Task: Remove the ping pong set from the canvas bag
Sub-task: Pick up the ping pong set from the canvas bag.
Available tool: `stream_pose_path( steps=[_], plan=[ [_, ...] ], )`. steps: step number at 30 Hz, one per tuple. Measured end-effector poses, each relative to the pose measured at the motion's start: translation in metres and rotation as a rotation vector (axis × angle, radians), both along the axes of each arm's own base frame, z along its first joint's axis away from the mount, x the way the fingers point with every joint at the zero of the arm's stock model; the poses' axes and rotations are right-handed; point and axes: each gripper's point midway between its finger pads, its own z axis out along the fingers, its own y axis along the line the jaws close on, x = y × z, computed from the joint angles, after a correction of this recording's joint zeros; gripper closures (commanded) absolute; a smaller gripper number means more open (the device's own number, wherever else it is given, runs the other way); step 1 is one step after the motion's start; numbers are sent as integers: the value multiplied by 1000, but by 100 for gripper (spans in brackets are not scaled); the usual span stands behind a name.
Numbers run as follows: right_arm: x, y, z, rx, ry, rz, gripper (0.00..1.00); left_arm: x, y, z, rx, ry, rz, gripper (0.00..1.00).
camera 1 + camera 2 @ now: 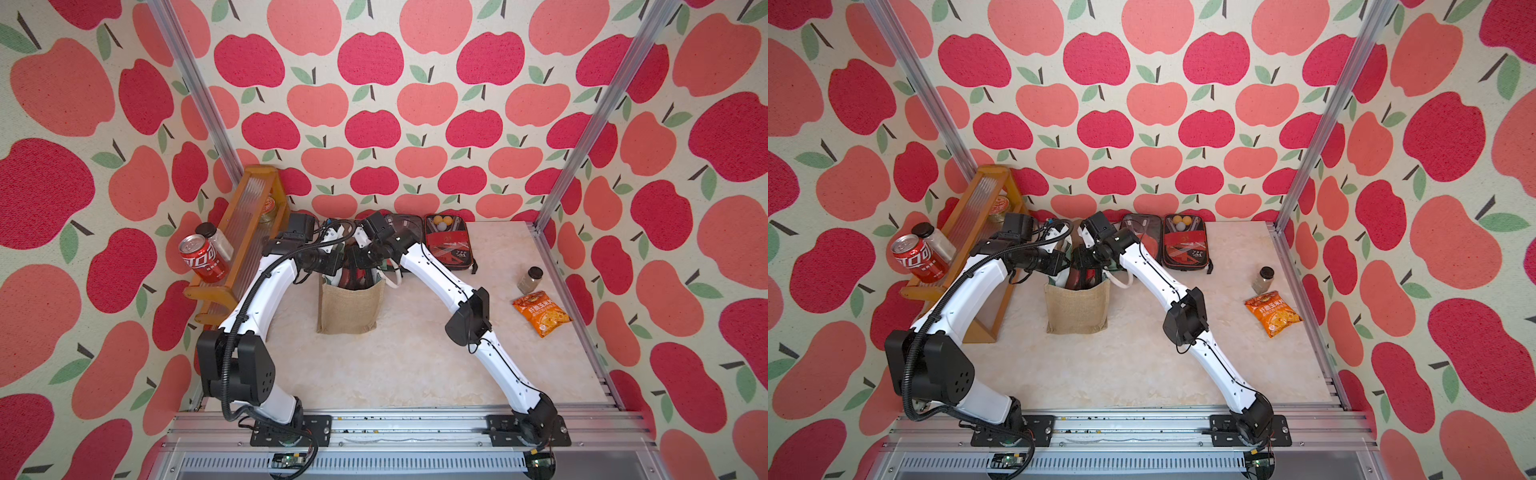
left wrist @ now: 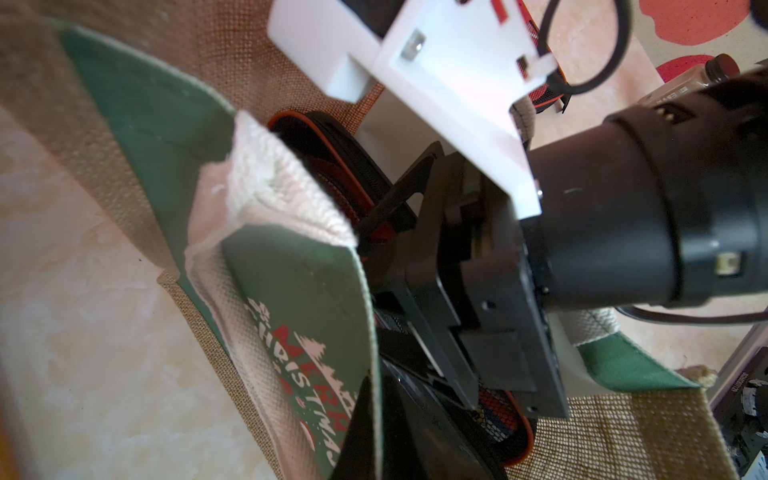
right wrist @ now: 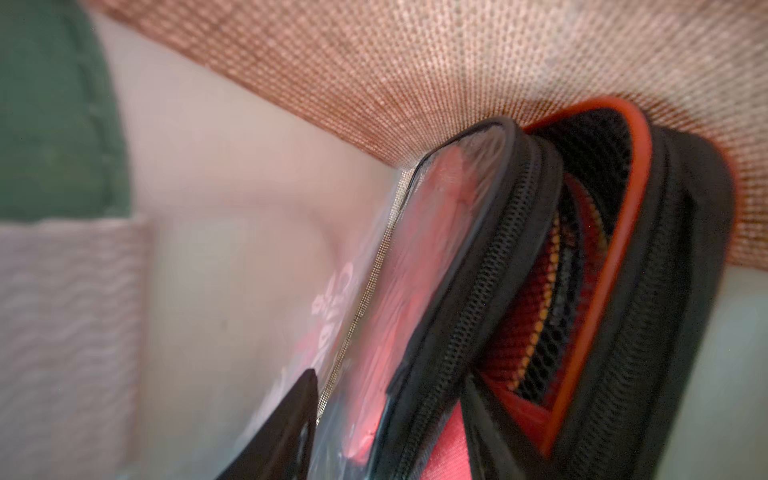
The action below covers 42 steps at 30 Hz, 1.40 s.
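Nearest is the silver aluminium rail [image 1: 415,428] that bears both arm bases, and beyond it lies the pale marble-look table [image 1: 415,365]. On the table's right side lies an orange snack packet [image 1: 541,312] with white Chinese lettering. Just past it stands a small glass spice jar with a dark lid [image 1: 530,279].

The boxy tan jute canvas bag [image 1: 349,309] stands upright mid-table between the arms, one white rope handle [image 1: 392,276] drooping over its far right corner. A folded green side panel [image 2: 316,374] reads "MERRY CHRISTMAS" in red and white.

The ping pong set [image 3: 519,270] is a black zip case with red piping, a clear face and a mesh pocket. It stands on edge inside the bag, against the jute wall.

The left gripper [image 1: 337,266] is closed at the bag's left rim, though its hold cannot be made out. The right gripper [image 2: 478,374] reaches down into the bag. One black finger [image 3: 286,428] lies beside the case's clear face, and whether it grips cannot be told.

At left, a slanted wooden shelf [image 1: 245,232] carries a red cola can [image 1: 203,257] with white Chinese script and a clear black-capped jar [image 1: 218,241].

Farthest back, a second black-and-red case [image 1: 449,243] lies open on the table, with orange and white balls [image 1: 442,221] in it.
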Motion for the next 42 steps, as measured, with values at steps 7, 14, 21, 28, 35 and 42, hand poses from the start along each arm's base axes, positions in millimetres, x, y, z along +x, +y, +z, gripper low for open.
stream_pose_path(
  steps=[7, 14, 21, 28, 35, 42],
  plan=[
    [-3, 11, -1, 38, -9, 41, 60, -1, 1, -4, 11, 14, 3, 100],
    [-5, 16, -4, 26, -43, 51, 63, -3, 3, -6, 21, 24, 9, 100],
    [-2, 12, -13, -11, -64, 46, 92, -3, 3, -6, 24, 23, 12, 100],
    [-2, 12, -9, -17, -86, 45, 100, -2, 5, -6, 24, 23, 17, 100],
    [-1, 8, -3, -42, -128, 38, 100, 0, 12, -5, 18, 25, 35, 100],
    [0, -4, 16, -79, -182, 13, 100, 6, 26, 2, 5, 0, 90, 100]
  ],
)
